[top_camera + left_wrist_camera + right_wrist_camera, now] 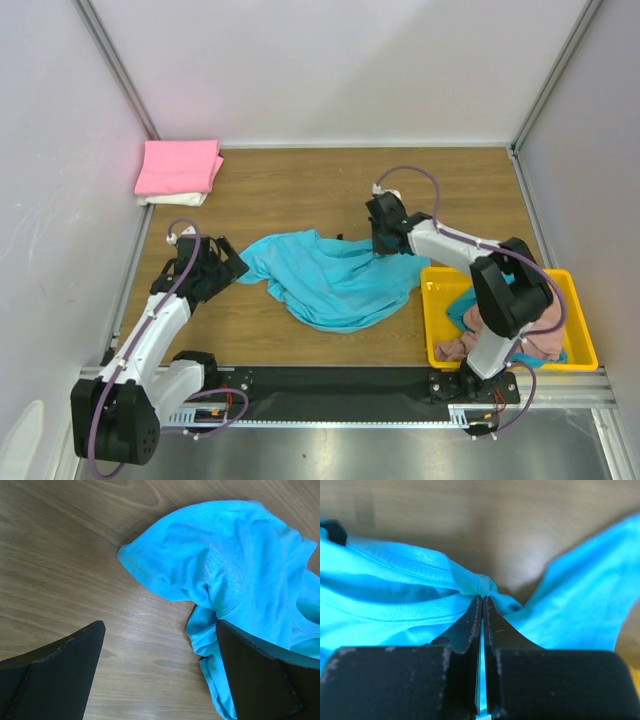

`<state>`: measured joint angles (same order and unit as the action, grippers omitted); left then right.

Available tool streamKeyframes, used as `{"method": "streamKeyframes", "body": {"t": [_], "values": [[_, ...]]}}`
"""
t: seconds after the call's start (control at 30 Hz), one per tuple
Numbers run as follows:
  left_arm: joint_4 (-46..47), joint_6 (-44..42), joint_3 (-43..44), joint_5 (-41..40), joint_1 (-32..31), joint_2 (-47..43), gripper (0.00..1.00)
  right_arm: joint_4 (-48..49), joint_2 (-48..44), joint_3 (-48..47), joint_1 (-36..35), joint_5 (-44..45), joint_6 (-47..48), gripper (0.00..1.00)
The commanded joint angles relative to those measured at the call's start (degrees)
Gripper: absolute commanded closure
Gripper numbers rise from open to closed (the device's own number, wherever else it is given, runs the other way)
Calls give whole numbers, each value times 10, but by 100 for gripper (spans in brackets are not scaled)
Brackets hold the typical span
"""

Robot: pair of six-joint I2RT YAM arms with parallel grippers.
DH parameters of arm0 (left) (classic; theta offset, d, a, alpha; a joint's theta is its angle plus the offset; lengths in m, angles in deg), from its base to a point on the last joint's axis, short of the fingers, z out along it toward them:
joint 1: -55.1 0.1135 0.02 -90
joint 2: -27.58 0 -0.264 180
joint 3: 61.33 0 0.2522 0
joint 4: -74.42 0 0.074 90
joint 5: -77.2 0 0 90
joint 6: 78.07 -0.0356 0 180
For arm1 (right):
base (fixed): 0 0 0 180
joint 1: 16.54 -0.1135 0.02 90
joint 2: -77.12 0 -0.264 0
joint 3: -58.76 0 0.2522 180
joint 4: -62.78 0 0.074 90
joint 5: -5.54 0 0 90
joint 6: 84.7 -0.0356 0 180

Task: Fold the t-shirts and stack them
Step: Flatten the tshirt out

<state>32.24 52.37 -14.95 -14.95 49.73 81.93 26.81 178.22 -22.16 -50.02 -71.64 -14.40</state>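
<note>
Mid-table, a turquoise t-shirt (330, 280) lies rumpled, a bunched fold at its far right edge pinched between the pressed-together fingers of the right gripper (481, 600). The left gripper (160, 624) stands spread wide at its left end. Bare wood runs beyond to the far-left corner, where a folded pink t-shirt (180, 165) hides most of a cream one (175, 198).
</note>
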Motion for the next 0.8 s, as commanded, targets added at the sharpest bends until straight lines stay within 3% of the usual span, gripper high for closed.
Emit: {"method": "streamKeyframes", "body": {"t": [0.0, 0.3, 0.5, 0.6, 0.63, 0.77], "values": [[24, -3, 3, 13, 7, 3, 1, -19, -67, 58, 16, 39, -32, 100], [54, -4, 12, 31, 7, 39, 1, -99, -136, 131, 67, 87, -102, 100], [99, -5, 22, 56, 7, 63, 2, -88, -187, 152, 101, 31, -83, 100], [136, -7, 27, 77, 7, 85, 3, -68, -207, 119, 100, -20, -58, 83], [164, -12, 31, 84, 7, 90, 4, -57, -209, 108, 102, -32, -54, 72], [221, -27, 48, 116, 6, 138, 8, -31, -198, 38, 101, -83, -35, 51]]}}
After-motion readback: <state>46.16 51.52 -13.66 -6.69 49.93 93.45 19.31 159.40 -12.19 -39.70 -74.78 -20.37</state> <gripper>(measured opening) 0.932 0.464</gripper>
